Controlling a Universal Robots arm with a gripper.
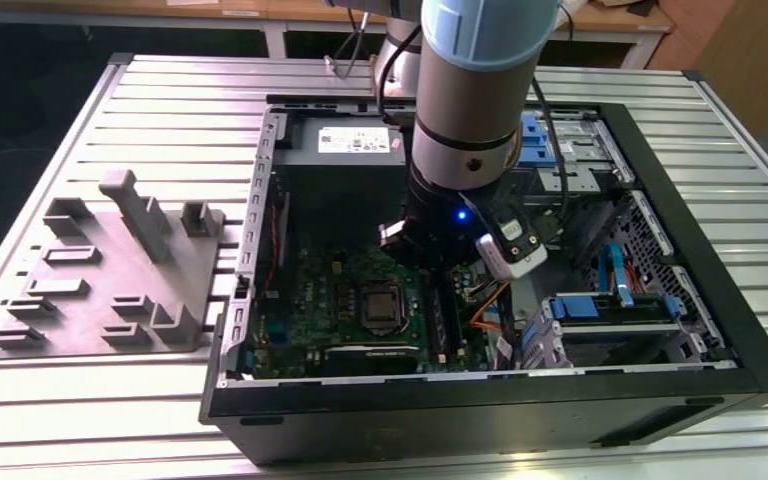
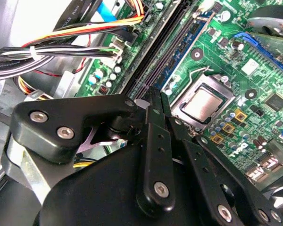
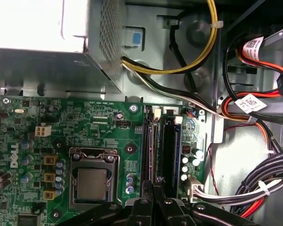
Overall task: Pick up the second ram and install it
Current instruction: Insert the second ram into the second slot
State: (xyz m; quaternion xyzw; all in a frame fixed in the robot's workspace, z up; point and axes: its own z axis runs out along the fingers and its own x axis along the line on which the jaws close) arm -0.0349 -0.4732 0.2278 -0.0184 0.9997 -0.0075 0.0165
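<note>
Ram stands on edge in the slots just beside the CPU socket, a thin dark stick running along the green board. In both wrist views the tool sits straight over it, its two slim fingers drawn close together and clenched on the ram's narrow top edge, about midway along the slot (how deep the stick is seated I cannot tell).

In the exterior view the arm comes down nearly upright into the open case, which lies on its side on the ribbed worktop. Its wrist, with a small blue light showing, hangs low over the board near the case's middle, the tool pointing down. A bundle of cables runs along the case wall near the slots. A grey tray rests on the worktop well apart from the arm, towards the exterior view's left.
</note>
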